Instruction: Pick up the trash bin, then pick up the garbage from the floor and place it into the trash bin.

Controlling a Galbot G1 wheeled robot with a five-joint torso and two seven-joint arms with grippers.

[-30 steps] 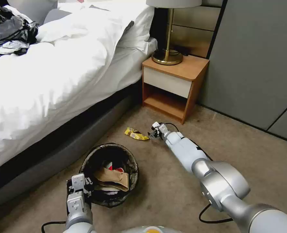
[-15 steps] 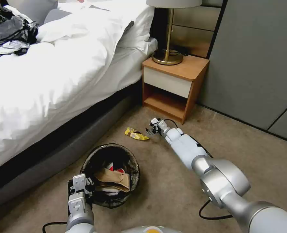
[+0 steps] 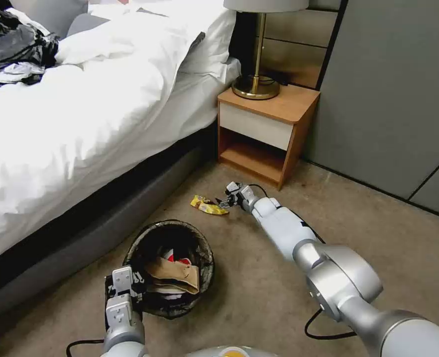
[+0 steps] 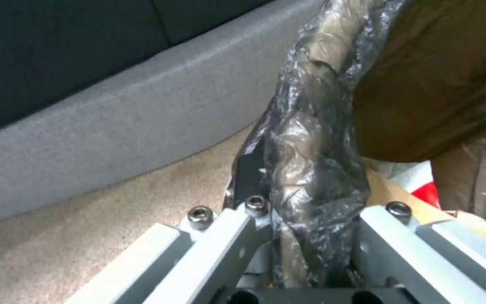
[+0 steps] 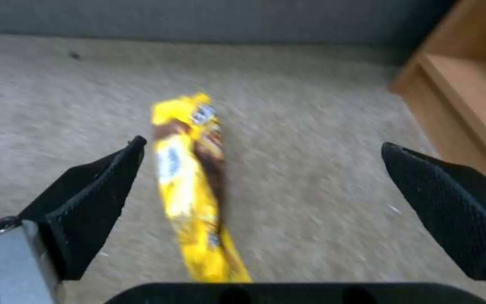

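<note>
The trash bin [image 3: 205, 246], dark with a dark bag over its rim, stands on the carpet beside the bed. My left gripper [image 3: 124, 287] is shut on its near rim; in the left wrist view the bag-covered rim [image 4: 310, 160] sits pinched between the fingers [image 4: 220, 236]. Tan paper [image 3: 172, 273] and a red-and-white cup [image 3: 181, 260] lie inside. A yellow snack wrapper [image 3: 208, 205] lies on the floor in front of the nightstand. My right gripper [image 3: 226, 199] is open just right of it; in the right wrist view the wrapper [image 5: 192, 185] lies between the spread fingers, near one pad [image 5: 91, 202].
The bed [image 3: 81, 124] runs along the left with its grey base [image 3: 105, 218] close to the bin. A wooden nightstand [image 3: 266, 134] with a brass lamp [image 3: 256, 84] stands just behind the wrapper. A grey wall [image 3: 393, 99] is at right. A black cable [image 3: 323, 332] trails on the carpet.
My right gripper has moved left and slightly farther out, closing in on the yellow wrapper. The left gripper and the bin have barely shifted.
</note>
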